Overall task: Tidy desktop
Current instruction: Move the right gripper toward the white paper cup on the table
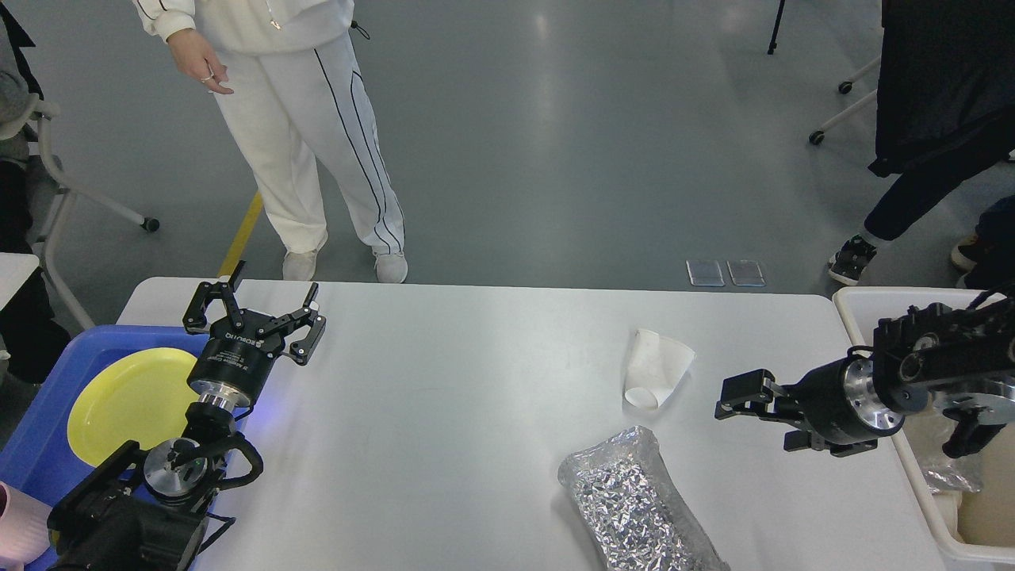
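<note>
Lying on its side toward the right of the desktop [444,412], the white paper cup [655,368] looks light and easily crushed, so a gentle pinch across its wall near the open rim seems wisest. Nearer, the crinkled foil bag [634,503] looks soft, slippery and puffy; its middle offers the best hold. The right gripper [733,400] hovers just right of the cup, seen dark and side-on, with its fingers wide open. The left gripper [255,305] hangs with fingers spread beside the blue tray [47,428] holding a yellow plate [127,400]; its body reads "ROBOTIQ".
</note>
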Controlling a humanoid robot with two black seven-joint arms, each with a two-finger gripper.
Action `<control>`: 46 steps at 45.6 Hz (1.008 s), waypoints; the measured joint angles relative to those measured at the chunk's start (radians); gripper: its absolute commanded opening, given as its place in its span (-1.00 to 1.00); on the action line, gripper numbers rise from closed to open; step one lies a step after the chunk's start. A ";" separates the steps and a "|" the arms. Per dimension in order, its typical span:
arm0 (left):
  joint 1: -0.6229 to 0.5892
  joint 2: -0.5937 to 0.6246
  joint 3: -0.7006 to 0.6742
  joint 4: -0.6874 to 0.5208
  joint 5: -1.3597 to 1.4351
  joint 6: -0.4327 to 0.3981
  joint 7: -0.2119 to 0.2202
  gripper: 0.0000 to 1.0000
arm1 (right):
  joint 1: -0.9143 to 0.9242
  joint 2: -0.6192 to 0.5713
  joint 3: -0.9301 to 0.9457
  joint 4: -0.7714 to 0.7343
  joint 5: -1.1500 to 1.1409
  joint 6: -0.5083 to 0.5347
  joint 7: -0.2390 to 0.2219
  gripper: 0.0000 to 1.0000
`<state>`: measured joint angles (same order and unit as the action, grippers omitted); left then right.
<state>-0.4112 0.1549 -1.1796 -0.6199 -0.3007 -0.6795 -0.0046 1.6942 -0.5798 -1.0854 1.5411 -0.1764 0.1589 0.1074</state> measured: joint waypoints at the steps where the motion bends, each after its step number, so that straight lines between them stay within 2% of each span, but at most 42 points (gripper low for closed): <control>1: 0.000 0.000 0.000 0.000 0.000 0.000 0.000 0.93 | -0.001 0.001 0.001 -0.002 0.001 -0.002 0.000 1.00; 11: 0.000 0.000 0.000 0.000 0.000 0.000 0.000 0.93 | -0.032 0.017 0.027 -0.044 0.024 -0.016 -0.001 1.00; 20: 0.000 0.000 0.000 0.000 0.000 0.000 0.000 0.93 | -0.090 0.072 0.107 -0.112 0.186 -0.021 -0.002 1.00; 38: 0.000 0.000 0.000 0.000 0.000 0.000 0.000 0.93 | -0.213 0.255 0.115 -0.363 0.229 -0.019 -0.002 1.00; 46: 0.000 0.000 0.000 0.000 0.000 0.000 0.000 0.93 | -0.337 0.313 0.110 -0.562 0.220 -0.018 -0.002 1.00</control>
<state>-0.4112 0.1549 -1.1796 -0.6197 -0.3009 -0.6795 -0.0046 1.3570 -0.2671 -0.9754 0.9788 0.0440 0.1411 0.1055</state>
